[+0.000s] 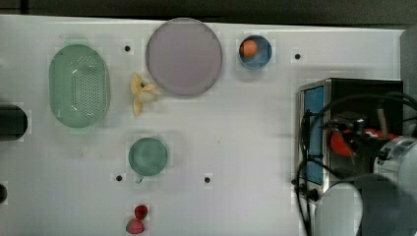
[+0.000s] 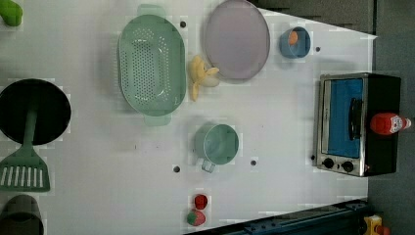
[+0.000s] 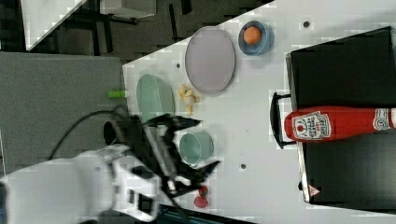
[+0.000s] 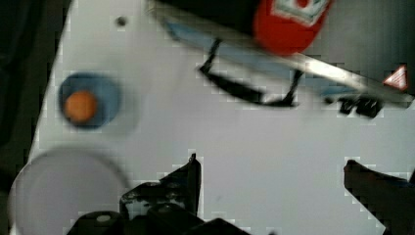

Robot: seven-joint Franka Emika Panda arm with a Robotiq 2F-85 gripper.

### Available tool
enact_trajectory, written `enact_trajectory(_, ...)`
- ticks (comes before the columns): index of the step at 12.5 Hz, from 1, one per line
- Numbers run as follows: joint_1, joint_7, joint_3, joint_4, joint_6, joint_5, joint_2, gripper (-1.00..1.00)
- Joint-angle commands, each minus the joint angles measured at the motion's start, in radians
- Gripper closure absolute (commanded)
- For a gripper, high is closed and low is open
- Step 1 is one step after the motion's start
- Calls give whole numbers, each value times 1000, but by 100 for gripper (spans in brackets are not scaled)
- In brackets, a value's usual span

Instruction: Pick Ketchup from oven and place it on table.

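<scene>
The ketchup [image 3: 336, 123] was seen lying on the black top of the oven [image 2: 386, 98] — not inside it — near the front edge above the door handle, cap pointing away from the door, so its long axis was judged level. The gripper [image 3: 196, 147] was held wide open, gripping nothing, its two fingers [image 4: 188, 178] spread well apart in the wrist view. In that view the bottle's red body [image 4: 288, 24] was found ahead of the open jaws and slightly off their midline — a forward approach with the fingers brought to either side of the body was judged necessary. The table [image 1: 236, 137] lay bare beside the oven for the set-down.
</scene>
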Motion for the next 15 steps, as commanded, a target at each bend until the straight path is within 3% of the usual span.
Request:
enact_trajectory(1,1,9,-65,-8,113,-2,44,-100)
enact_trajectory(7,-4,12,-177,17,319,24,265,-100)
enact_trajectory(11,-21,65,-206,48,318,140,401,-100)
enact_trajectory(15,-26,80,-208,56,322,155,459,-100)
